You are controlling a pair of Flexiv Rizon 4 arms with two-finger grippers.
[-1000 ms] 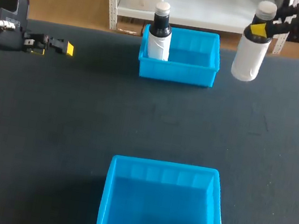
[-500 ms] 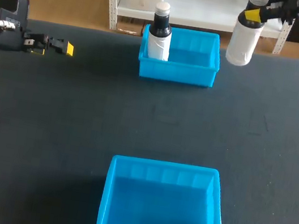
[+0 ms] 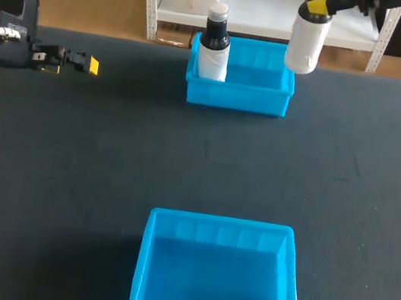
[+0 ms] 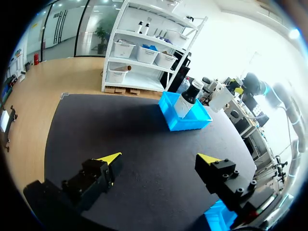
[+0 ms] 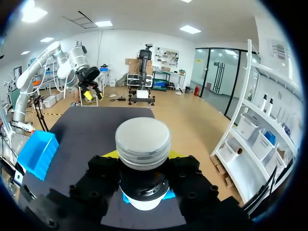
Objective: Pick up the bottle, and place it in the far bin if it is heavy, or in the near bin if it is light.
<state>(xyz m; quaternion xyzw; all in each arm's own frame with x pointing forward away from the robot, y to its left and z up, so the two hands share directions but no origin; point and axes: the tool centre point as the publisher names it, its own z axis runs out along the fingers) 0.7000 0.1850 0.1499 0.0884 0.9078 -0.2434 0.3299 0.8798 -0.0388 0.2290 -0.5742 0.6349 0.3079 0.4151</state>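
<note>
The placing step is in hand. At the top of the frame, right of centre, the right gripper [image 3: 318,6] has its fingers closed on the neck of the white bottle [image 3: 306,43], which hangs upright in the air, clear of the table [image 3: 108,150]. In the right wrist view the bottle's cap [image 5: 143,143] sits between that gripper's fingers, gripped from both sides.

The bottle's lower end overlaps the right rear corner of the far bin [image 3: 236,97], upper middle of the frame. Whether it is truly above the bin or just beside it, I cannot tell. A second bottle [image 3: 214,48] already stands upright in that bin's left end. The near bin [image 3: 223,221] lies at the bottom middle, well apart from the bottle.

Judging by this position, the far bin is the goal. The next move calls for bringing the bottle over the bin's free right half, lowering it clear of the second bottle, then spreading the fingers.

The left gripper [image 3: 88,64] rests at the upper left, fingers wide apart and holding nothing.
</note>
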